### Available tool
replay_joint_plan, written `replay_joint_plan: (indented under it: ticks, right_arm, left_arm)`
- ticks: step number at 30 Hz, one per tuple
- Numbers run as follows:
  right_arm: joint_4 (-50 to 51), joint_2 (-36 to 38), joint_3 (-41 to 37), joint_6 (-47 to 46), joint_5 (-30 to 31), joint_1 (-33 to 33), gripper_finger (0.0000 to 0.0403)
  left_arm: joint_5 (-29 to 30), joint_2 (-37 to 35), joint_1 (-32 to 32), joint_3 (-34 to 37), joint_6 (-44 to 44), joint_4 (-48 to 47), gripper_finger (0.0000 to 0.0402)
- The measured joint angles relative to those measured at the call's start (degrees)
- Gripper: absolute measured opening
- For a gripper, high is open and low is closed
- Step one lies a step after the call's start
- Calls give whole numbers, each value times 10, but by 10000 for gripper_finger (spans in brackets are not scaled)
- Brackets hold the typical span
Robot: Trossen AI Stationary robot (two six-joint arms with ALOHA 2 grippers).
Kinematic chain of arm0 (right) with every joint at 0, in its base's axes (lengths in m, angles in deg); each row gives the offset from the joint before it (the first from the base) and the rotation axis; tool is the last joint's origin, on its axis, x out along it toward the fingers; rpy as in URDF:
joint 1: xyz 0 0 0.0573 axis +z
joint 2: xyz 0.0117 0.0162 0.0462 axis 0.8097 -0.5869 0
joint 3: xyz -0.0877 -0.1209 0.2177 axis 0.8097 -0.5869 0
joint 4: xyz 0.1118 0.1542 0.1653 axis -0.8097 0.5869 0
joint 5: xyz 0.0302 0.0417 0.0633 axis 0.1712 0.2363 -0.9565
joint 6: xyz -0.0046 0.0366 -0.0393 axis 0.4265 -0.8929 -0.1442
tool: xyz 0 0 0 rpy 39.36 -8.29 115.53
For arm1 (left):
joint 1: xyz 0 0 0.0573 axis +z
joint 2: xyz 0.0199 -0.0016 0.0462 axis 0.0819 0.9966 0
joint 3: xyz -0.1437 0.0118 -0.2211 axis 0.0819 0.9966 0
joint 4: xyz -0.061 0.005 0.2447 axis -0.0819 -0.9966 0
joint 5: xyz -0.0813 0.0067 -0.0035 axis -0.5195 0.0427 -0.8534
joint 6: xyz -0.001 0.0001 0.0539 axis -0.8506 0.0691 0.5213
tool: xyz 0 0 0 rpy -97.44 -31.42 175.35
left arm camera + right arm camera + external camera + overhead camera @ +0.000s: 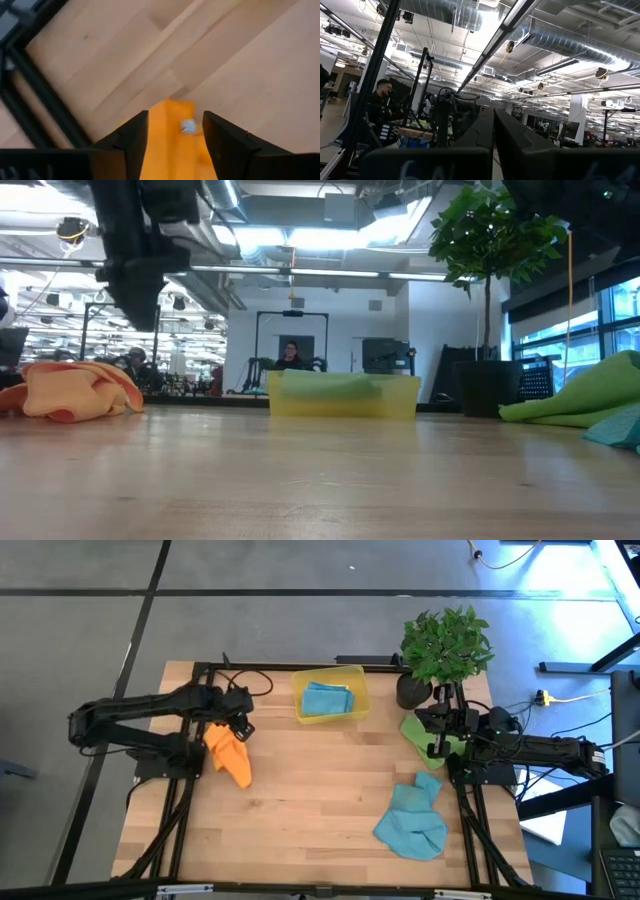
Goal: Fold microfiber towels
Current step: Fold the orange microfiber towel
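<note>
Left gripper [238,726] raised above the table's left edge, fingers [131,141] parted with nothing pinched between them. Directly beneath, seen through the gap, an orange towel [172,145] with a small white tag showing. Same orange towel [229,753] lying crumpled on the wooden table [310,810], long axis running diagonally away from the gripper toward the table's front, narrow end pointing to the front and slightly inward. Beyond the gripper toward the middle back, a yellow bin [331,694] holding a folded teal-blue towel [327,698], roughly square, edges in line with the bin walls. Well across the table, right gripper [437,747] hovering with fingers pressed together and empty, wrist camera aimed out at the room, where a seated person [382,107] shows. Under that gripper, a green towel [418,730] loosely bunched beside a potted plant [445,645]. Forward of it, a second teal-blue towel [414,824] bunched, long axis front to back, narrower end toward the right gripper.
</note>
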Motion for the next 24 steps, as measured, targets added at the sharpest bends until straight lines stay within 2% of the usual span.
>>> replay_joint_plan:
  ticks: [6,18,24]
  right_arm:
    - [1,0,0,-1,0,0,16]
    - [2,0,0,1,0,0,17]
    - [1,0,0,1,0,0,17]
  left_arm:
    - [-1,47,24,17,1,-10,207]
    - [0,118,32,26,4,-8,207]
    - [21,146,27,26,15,-5,207]
